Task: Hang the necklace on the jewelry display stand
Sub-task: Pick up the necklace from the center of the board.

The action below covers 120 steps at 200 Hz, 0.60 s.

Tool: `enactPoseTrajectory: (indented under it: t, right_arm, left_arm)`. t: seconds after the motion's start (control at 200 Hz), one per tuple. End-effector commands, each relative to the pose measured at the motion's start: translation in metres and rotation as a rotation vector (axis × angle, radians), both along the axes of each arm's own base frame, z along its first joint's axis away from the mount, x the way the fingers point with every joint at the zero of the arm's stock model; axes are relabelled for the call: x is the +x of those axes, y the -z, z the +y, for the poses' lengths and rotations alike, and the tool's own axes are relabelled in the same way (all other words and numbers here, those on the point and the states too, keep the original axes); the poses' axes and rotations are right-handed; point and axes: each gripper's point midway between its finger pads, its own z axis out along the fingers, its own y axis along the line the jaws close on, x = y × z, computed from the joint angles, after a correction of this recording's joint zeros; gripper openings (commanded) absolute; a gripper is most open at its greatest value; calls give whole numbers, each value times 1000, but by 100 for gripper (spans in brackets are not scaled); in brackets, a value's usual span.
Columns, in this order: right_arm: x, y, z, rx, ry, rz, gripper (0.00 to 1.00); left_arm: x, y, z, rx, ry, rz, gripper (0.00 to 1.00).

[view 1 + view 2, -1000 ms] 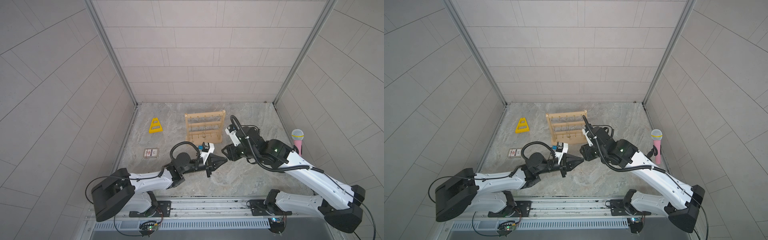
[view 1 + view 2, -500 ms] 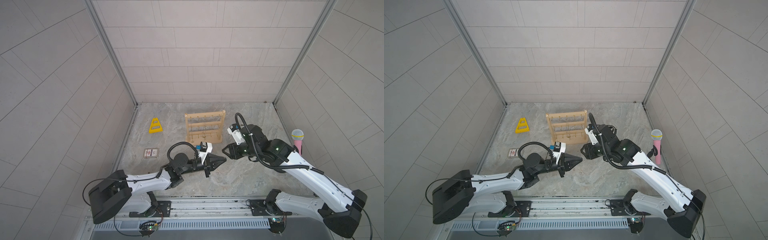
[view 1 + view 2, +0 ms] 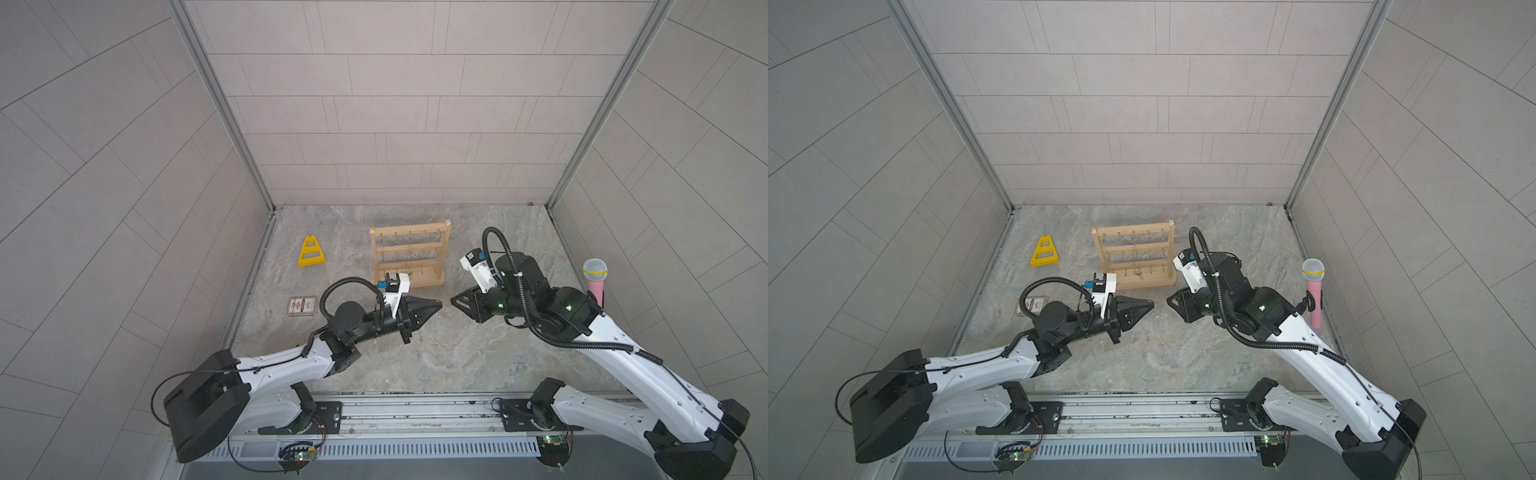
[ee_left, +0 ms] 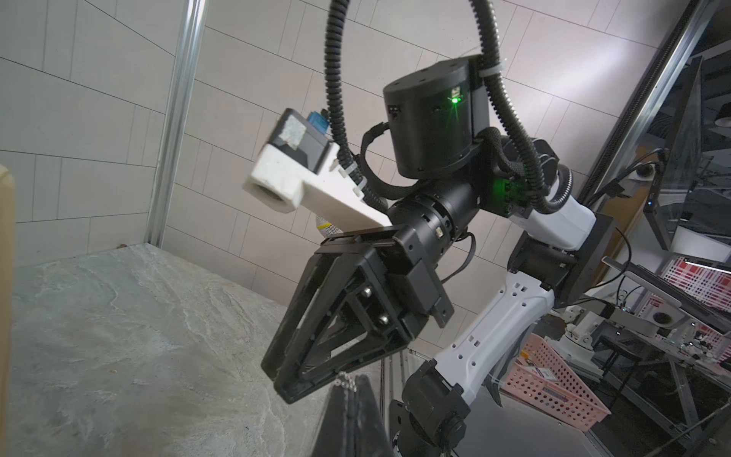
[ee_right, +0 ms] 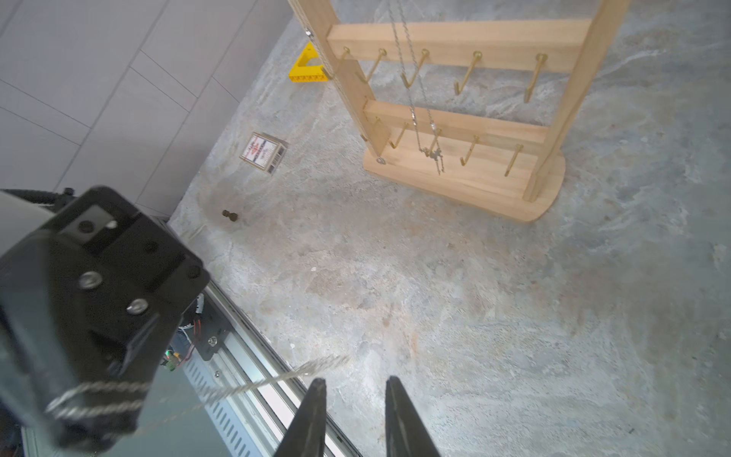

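Note:
The pale wooden jewelry display stand [image 3: 409, 257] [image 3: 1133, 257] stands mid-table at the back. A thin chain with a pendant [image 5: 419, 118] hangs on its hooks in the right wrist view. My left gripper [image 3: 438, 304] [image 3: 1151, 304] is shut on the necklace [image 4: 345, 380], whose silver links show at its tips. From there the chain [image 5: 257, 382] runs blurred towards my right gripper [image 5: 356, 382]. That gripper [image 3: 454, 300] [image 3: 1169, 299] faces the left one tip to tip, a short gap apart. It is open by a narrow gap, with nothing between its fingers.
A yellow triangular frame [image 3: 311, 251] lies at the back left and a small printed box [image 3: 302, 306] lies near the left wall. A pink microphone [image 3: 595, 282] stands by the right wall. A small dark object [image 5: 230, 215] lies on the floor.
My right gripper's jaws have narrowed and its arm has drawn slightly to the right. The left gripper stays shut on the necklace and has shifted a little.

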Motion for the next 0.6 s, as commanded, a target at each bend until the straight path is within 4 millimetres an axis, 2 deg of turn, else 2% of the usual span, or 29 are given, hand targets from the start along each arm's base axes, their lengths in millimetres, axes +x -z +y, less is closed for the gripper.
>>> enactPoseTrajectory:
  t: [0.0,0.215,0.355,0.595]
  right_arm:
    - [-2,-30,15,113,-80,-106,26]
    - [6,-36,31,181,-120,-168,21]
    - [0,-34,46,210,-200,-165,18]
    - [-6,-23,47,204,-230,-158,17]
  left_arm:
    - [3,-12,7,-30,-13,0,0]
    - [7,-20,7,-32,-5,12,0]
    - [9,-19,5,-13,-8,14,0]
    - [13,-18,4,-3,-16,19,0]
